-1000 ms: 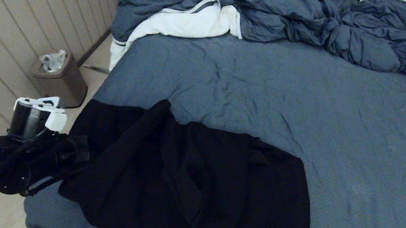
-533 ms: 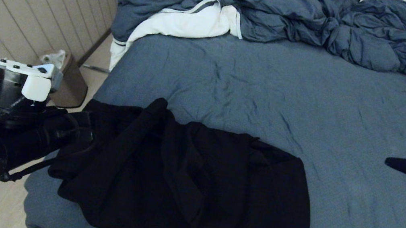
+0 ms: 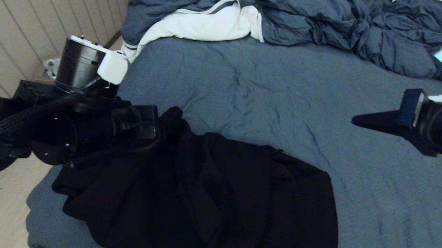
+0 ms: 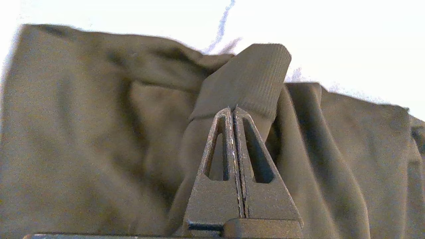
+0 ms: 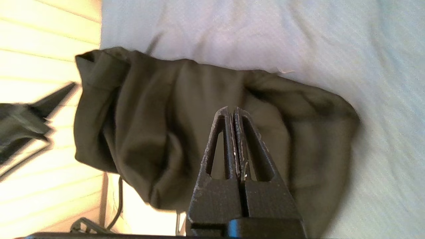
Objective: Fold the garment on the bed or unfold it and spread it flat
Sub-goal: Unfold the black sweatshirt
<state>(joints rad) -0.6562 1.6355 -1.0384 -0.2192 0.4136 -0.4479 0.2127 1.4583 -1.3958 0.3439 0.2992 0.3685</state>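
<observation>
While bunched on bed [image 3: 340,98], black garment [image 3: 212,207], creased, folded.

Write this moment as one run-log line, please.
hoodie: bunched on bed near edge | left gripper: shut, at sleeve cuff | right gripper: shut, above sheet, holds nothing

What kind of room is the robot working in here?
Most likely a bedroom in a home. A wide bed with a blue-grey sheet fills the view, a rumpled duvet is bunched at its far end, and a black hoodie lies on the near edge. A small bin stands by the panelled wall.
</observation>
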